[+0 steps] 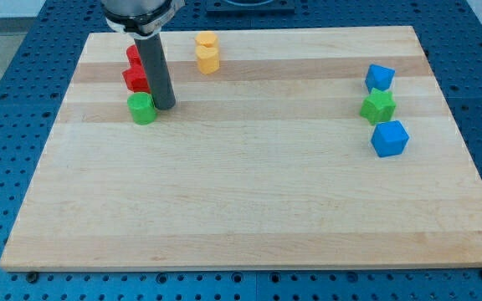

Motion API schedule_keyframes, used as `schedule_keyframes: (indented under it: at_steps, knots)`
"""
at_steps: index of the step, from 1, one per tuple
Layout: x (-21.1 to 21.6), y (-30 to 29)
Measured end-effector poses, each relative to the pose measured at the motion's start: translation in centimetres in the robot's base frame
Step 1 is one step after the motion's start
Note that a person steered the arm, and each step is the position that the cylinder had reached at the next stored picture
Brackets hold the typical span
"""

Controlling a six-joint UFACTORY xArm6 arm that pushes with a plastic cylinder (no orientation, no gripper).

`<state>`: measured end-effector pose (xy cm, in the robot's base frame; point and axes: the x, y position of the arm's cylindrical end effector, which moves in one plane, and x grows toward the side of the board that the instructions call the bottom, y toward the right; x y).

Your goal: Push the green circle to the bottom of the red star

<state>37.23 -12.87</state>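
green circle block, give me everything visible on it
The green circle is a small, squat cylinder of solid bright green, looking like painted wood or plastic, with a flat round top face. It stands upright on the wooden board near the view's upper left. My tip sits right beside it on the view's right, touching or nearly so. A red block, partly hidden by the rod, lies just above it toward the view's top; whether a gap separates the two I cannot tell. Nothing rests on it.

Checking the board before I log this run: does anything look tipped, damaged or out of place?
Nothing stands out. All blocks sit flat on the board; my tip is beside the green circle, on the view's right.
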Motion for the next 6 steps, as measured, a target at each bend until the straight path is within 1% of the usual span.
schedule_keyframes:
  at_steps: [1, 2, 3, 6]
  knots:
    - [0.1, 2.2]
    - [1.9, 2.2]
    - [5.5, 2.0]
    - [4.1, -3.9]
